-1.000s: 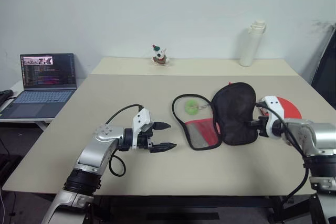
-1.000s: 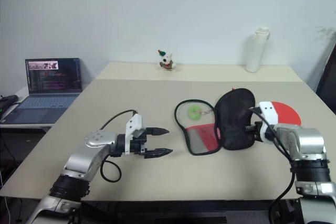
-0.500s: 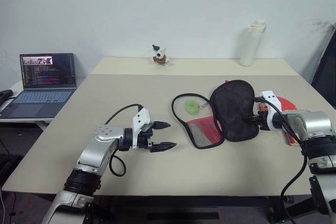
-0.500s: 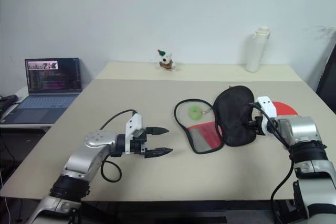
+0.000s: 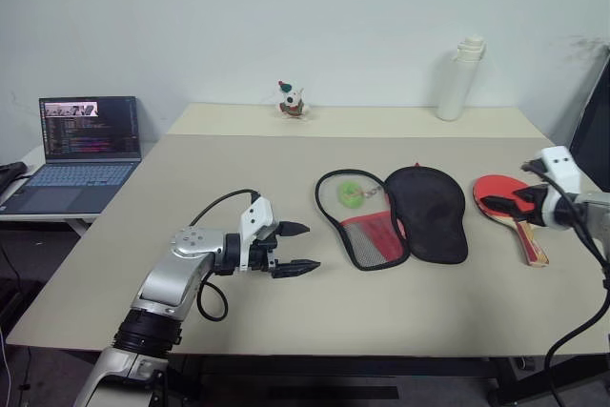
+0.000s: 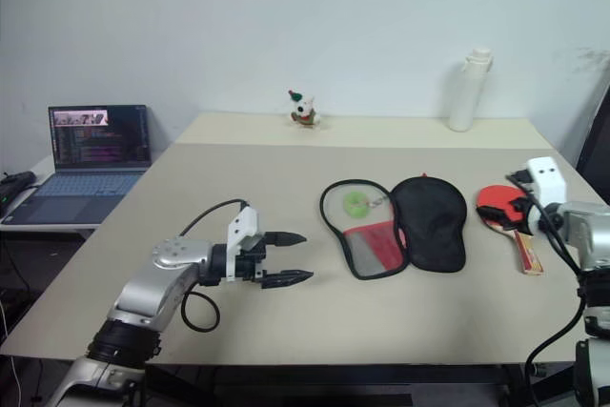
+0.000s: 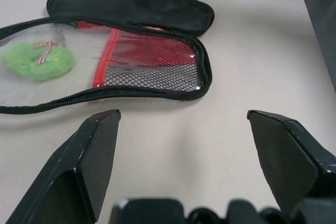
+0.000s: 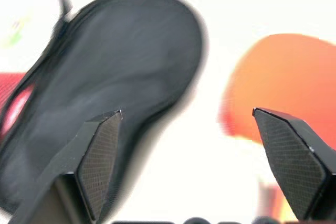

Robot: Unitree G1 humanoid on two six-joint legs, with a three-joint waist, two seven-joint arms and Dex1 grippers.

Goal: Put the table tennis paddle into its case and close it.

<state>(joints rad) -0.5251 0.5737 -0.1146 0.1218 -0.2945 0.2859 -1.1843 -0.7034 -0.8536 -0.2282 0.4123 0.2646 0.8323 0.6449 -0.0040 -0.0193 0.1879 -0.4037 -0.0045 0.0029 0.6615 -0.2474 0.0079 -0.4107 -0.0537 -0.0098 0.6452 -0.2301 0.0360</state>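
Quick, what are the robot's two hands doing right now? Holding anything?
Left gripper: open, holding nothing, hovering over the table.
Right gripper: open, holding nothing, above the paddle, beside the case.

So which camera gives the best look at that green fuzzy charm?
The left wrist view: the charm is large there, lying under the clear flap of the open case, with its red bow plain to see. The two head views show it as a small green spot inside the case's loop. The right wrist view gives just a faint green smear.
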